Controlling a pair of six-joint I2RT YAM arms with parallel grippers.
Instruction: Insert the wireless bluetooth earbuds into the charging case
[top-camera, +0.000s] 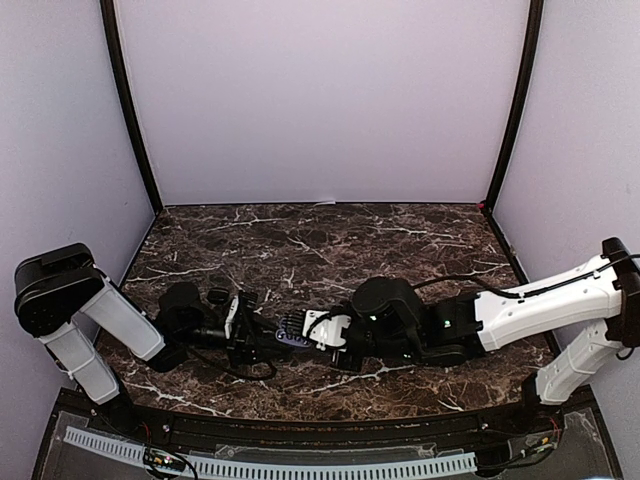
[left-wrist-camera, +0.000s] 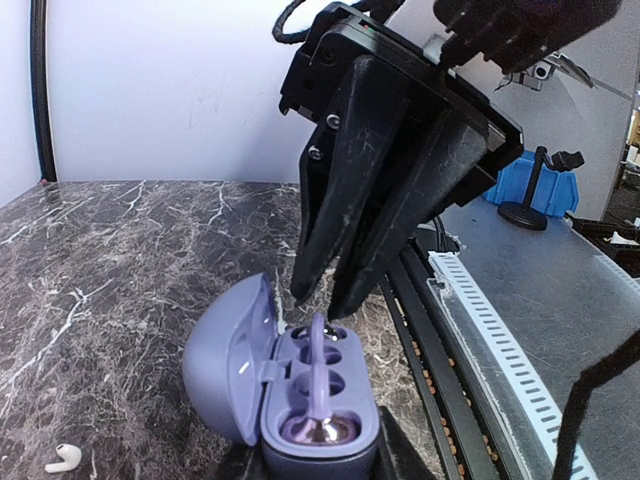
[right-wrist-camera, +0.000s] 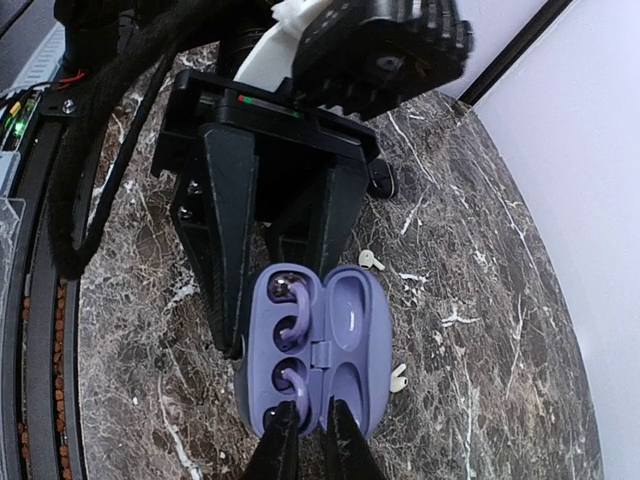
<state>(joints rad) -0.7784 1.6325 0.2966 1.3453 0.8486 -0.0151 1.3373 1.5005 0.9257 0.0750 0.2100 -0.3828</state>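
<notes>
The left gripper (top-camera: 258, 336) is clamped on the base of the case (left-wrist-camera: 330, 455), one finger along each side. The lid (left-wrist-camera: 225, 365) is swung fully open beside the base. Two purple clip-shaped earbuds sit in the case's base, one behind the other, each arching between two wells. Right over the far one hangs the right gripper (left-wrist-camera: 320, 300), pointing down, its fingers parted by only a narrow slit. That earbud sits just under the fingertips. Whether they touch it I cannot tell, and nothing else is between them. Beyond the case, two white earbuds (right-wrist-camera: 372, 260) lie loose on the table (right-wrist-camera: 480, 330) near the lid's outer side, apart from each other and from the case. Farther back the dark marbled top runs to plain pale walls (top-camera: 320, 100).
</notes>
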